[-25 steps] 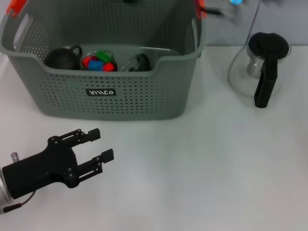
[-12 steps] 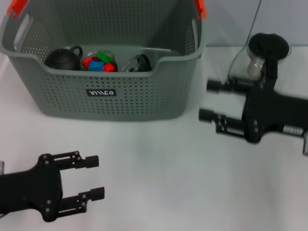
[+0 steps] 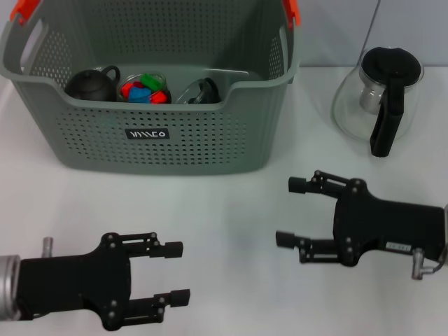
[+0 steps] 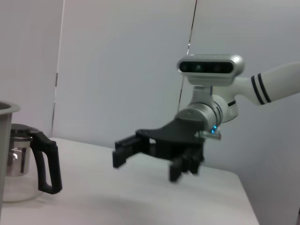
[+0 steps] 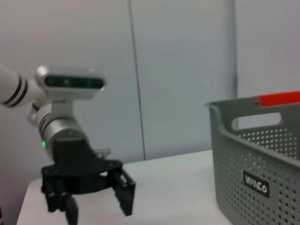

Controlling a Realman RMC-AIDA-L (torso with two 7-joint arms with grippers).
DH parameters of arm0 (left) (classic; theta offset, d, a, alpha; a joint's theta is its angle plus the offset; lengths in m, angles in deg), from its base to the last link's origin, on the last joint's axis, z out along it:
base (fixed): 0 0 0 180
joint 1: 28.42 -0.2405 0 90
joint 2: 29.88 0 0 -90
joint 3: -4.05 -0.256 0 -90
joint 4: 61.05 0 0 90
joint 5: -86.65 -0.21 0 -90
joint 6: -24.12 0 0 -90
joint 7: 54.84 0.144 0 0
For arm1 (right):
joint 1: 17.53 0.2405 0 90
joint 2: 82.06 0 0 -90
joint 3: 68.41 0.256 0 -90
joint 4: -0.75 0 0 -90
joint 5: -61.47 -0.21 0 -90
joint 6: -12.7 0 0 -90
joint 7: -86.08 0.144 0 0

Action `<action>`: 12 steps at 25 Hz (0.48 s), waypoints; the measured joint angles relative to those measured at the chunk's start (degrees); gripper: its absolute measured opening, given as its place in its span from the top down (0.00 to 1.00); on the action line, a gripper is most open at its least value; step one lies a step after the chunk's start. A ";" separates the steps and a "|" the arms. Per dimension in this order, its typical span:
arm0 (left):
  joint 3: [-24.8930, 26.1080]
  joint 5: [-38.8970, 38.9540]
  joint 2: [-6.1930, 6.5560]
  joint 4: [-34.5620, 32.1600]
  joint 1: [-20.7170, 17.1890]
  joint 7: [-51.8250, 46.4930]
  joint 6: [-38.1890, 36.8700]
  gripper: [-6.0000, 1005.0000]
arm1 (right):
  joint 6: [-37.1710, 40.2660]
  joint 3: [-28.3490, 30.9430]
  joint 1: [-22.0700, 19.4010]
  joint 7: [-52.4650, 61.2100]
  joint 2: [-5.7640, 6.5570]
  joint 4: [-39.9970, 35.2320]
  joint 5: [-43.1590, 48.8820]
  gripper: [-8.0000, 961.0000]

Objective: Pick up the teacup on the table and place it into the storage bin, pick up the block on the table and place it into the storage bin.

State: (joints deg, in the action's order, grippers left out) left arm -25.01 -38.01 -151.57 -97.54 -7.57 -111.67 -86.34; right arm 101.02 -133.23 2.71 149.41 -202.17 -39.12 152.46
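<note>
The grey perforated storage bin with orange handle clips stands at the back left of the white table; its wall also shows in the right wrist view. Inside it lie a black round pot with a handle, red, green and blue blocks and a clear glass teacup. My left gripper hovers open and empty near the front left, and appears in the right wrist view. My right gripper is open and empty at the front right, seen also from the left wrist.
A glass pitcher with a black lid and handle stands at the back right, also seen in the left wrist view. Bare white table lies between the bin and both grippers.
The right gripper has come from beside the pitcher toward the front of the table. The left gripper has shifted right and slightly nearer. Both stayed open and empty.
</note>
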 joint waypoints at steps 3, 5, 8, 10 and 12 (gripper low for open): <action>-0.06 0.14 -0.48 1.12 0.21 3.08 1.67 0.37 | 0.34 0.13 0.36 -3.80 -0.10 2.12 0.35 0.14; -0.26 0.02 -0.81 1.69 0.47 4.51 2.69 0.37 | 0.71 0.26 0.66 -4.62 -0.12 3.31 0.25 0.05; -1.28 -0.12 -1.03 2.60 1.32 5.01 4.57 0.37 | 0.85 0.09 1.16 -4.98 -0.11 4.66 0.54 0.03; -2.09 -0.19 -1.07 3.14 1.80 5.01 6.27 0.36 | 0.70 -0.10 1.67 -5.71 -0.03 6.02 0.79 0.02; -2.34 -0.20 -1.08 3.49 1.97 5.02 7.53 0.36 | 0.46 -0.11 2.10 -6.53 0.01 7.29 0.90 0.02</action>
State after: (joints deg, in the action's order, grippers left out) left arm -27.35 -38.21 -152.64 -94.06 -5.60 -106.65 -78.80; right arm 101.48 -133.34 4.81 142.88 -202.16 -31.83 153.36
